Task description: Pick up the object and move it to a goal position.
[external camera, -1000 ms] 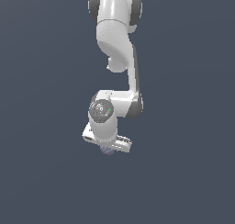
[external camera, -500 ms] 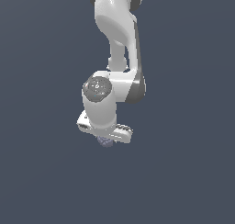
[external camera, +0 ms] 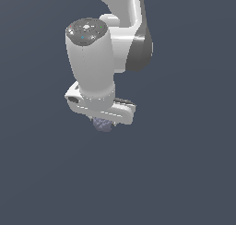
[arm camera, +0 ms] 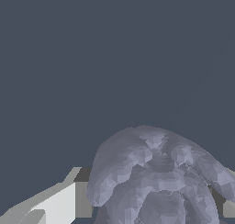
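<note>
The gripper (external camera: pixel 102 122) hangs below the white arm (external camera: pixel 92 58), its broad white body pointing down against a plain dark grey-blue backdrop. The fingers are largely hidden in the exterior view; in the wrist view one white finger (arm camera: pixel 55 204) with a dark pad sits against one side of the object (arm camera: pixel 156 177), and the edge of the other shows at the opposite side. The jaws are clamped on the object.

The object (external camera: pixel 102 124) sits directly under the gripper body, between the fingers, only its lower part protruding in the exterior view. No surface shows beneath it.

Appearance: a small, roundish lump, greyish-purple, matte, with a bumpy, faceted surface of overlapping lobes. It is much narrower than the gripper body.

Markings: no legible writing or brand. The arm's round end cap (external camera: pixel 86 31) carries a few tiny coloured dots, unreadable.
</note>
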Robot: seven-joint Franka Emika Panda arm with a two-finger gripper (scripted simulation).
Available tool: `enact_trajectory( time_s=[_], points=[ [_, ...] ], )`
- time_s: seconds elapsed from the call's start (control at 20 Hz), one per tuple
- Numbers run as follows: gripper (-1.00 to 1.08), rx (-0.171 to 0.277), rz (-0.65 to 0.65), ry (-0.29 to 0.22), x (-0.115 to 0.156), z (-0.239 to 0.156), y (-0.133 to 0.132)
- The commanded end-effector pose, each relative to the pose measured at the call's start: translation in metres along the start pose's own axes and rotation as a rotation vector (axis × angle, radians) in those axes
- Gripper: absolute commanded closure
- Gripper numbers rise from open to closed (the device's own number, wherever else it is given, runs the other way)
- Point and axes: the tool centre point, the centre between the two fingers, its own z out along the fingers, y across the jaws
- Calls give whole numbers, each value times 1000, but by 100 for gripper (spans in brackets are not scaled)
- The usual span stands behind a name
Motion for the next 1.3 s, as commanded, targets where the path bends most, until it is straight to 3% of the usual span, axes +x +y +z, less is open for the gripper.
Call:
enact_trajectory(
  time_s=[0.0,0.75,1.25],
  points=[
    [108,0,0,-1,-4,-29,2],
    [108,-1,0,0,-19,-190,12],
    [108,-1,0,0,-21,-246,15]
  ],
)
